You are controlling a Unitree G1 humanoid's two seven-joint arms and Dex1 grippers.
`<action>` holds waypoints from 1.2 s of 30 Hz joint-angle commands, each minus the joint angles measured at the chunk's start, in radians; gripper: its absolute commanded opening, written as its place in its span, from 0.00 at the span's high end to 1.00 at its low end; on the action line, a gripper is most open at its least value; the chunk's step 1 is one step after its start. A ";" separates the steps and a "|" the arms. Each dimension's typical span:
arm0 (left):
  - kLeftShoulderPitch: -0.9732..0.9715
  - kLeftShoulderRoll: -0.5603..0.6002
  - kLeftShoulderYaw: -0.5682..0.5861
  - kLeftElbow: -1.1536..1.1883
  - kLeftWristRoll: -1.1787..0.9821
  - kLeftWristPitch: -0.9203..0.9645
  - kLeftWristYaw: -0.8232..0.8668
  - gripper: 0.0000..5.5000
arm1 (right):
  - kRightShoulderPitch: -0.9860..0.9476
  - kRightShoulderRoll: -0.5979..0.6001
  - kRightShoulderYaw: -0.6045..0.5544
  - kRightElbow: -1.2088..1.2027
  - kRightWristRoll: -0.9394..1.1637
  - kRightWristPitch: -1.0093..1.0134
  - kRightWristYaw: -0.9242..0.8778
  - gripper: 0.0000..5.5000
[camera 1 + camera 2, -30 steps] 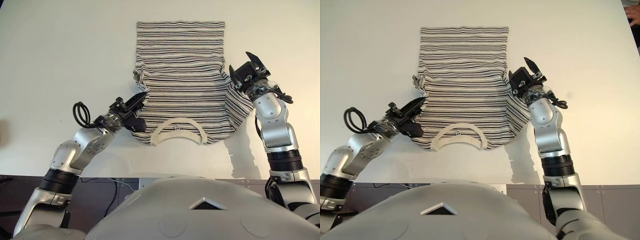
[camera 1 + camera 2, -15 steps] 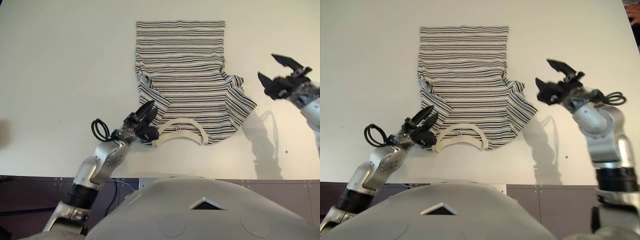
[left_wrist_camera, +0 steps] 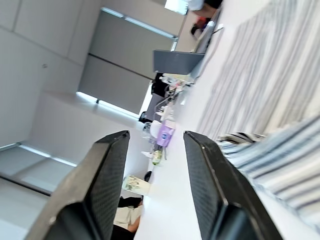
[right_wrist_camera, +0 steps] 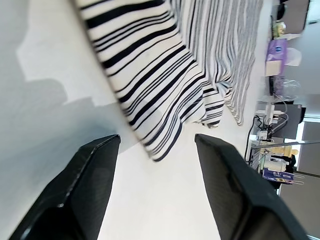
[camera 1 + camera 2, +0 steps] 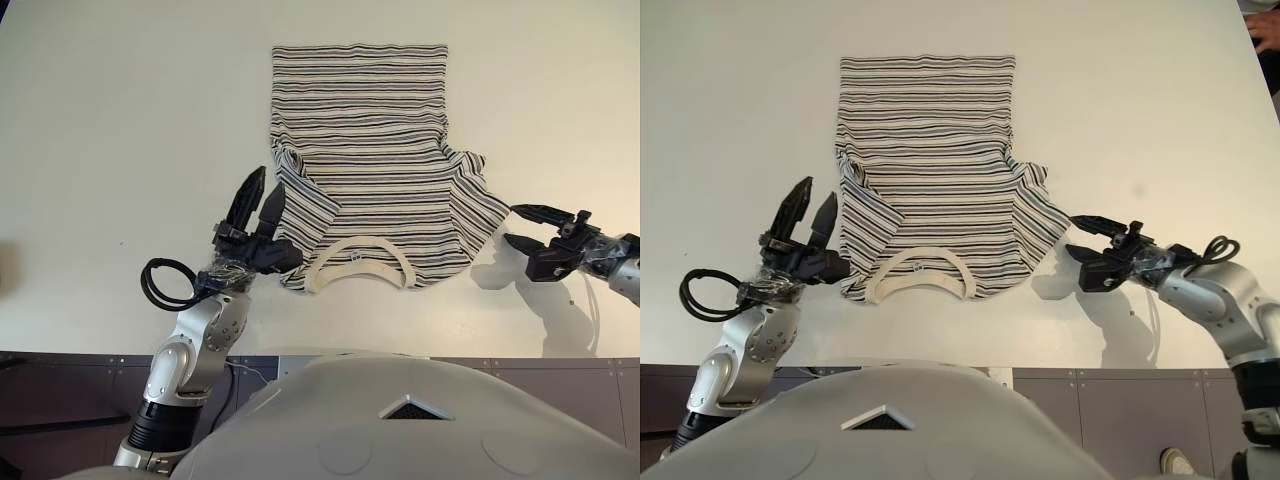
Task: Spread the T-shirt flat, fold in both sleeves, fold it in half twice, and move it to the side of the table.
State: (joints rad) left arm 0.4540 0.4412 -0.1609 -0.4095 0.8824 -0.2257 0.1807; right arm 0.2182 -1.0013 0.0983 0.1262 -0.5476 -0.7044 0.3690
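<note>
My shirt [image 5: 360,150] lies in the middle of the desk [image 5: 120,120]. Its collar [image 5: 358,262] is toward the near edge and its bottom hem is toward the far edge. The left sleeve [image 5: 305,200] looks folded in over the body. The right sleeve [image 5: 480,200] sticks out toward the right edge, with a bump of cloth where it meets the body.

My right pincer [image 5: 512,224] is wide open and holds nothing. It hangs low, just beside the tip of the right sleeve. My left pincer [image 5: 269,182] is partly open, and empty. It sits just beside the shirt's left edge, with its fingers pointing at the far edge.

I think the right sleeve comes next, and here is what could go wrong:

- If I slide in too low, a finger could push the sleeve along the desk and not pinch it. Then the cloth would bunch up.
- If I grab only a tiny bit of the edge, it could slip out when I lift.
- The bump could make the fold crooked.
- If my left pincer drops or swings toward the shirt, it could catch the folded sleeve and pull it open.
</note>
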 commanded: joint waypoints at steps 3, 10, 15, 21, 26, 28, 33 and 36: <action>-0.021 -0.090 -0.073 0.014 -0.004 0.036 -0.025 0.64 | -0.005 0.069 0.038 -0.022 -0.113 0.147 -0.021 0.50; -0.051 -0.105 -0.073 0.041 -0.009 0.058 -0.027 0.64 | -0.079 0.109 0.072 -0.018 -0.153 0.226 -0.045 0.50; -0.062 -0.114 -0.076 0.046 -0.011 0.063 -0.023 0.63 | -0.092 0.096 0.095 -0.003 -0.156 0.207 -0.055 0.52; -0.057 -0.137 -0.089 0.059 -0.011 0.076 -0.018 0.63 | -0.062 0.095 0.103 -0.006 -0.171 0.255 -0.053 0.72; -0.047 -0.156 -0.098 0.054 0.001 0.088 -0.008 0.63 | -0.053 0.102 0.099 -0.027 -0.179 0.287 -0.071 0.87; -0.045 -0.160 -0.099 0.052 0.005 0.090 -0.005 0.63 | -0.047 0.105 0.090 -0.043 -0.177 0.294 -0.084 0.97; -0.035 -0.162 -0.102 0.047 0.003 0.096 -0.005 0.63 | -0.012 0.110 0.045 -0.119 -0.147 0.298 -0.128 0.98; -0.025 -0.159 -0.100 0.040 0.001 0.096 -0.006 0.63 | 0.016 0.137 -0.002 -0.213 -0.081 0.273 -0.162 0.98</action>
State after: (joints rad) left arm 0.4231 0.2804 -0.2620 -0.3591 0.8780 -0.1352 0.1739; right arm 0.2179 -0.8825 0.1335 -0.0108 -0.6799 -0.4110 0.2268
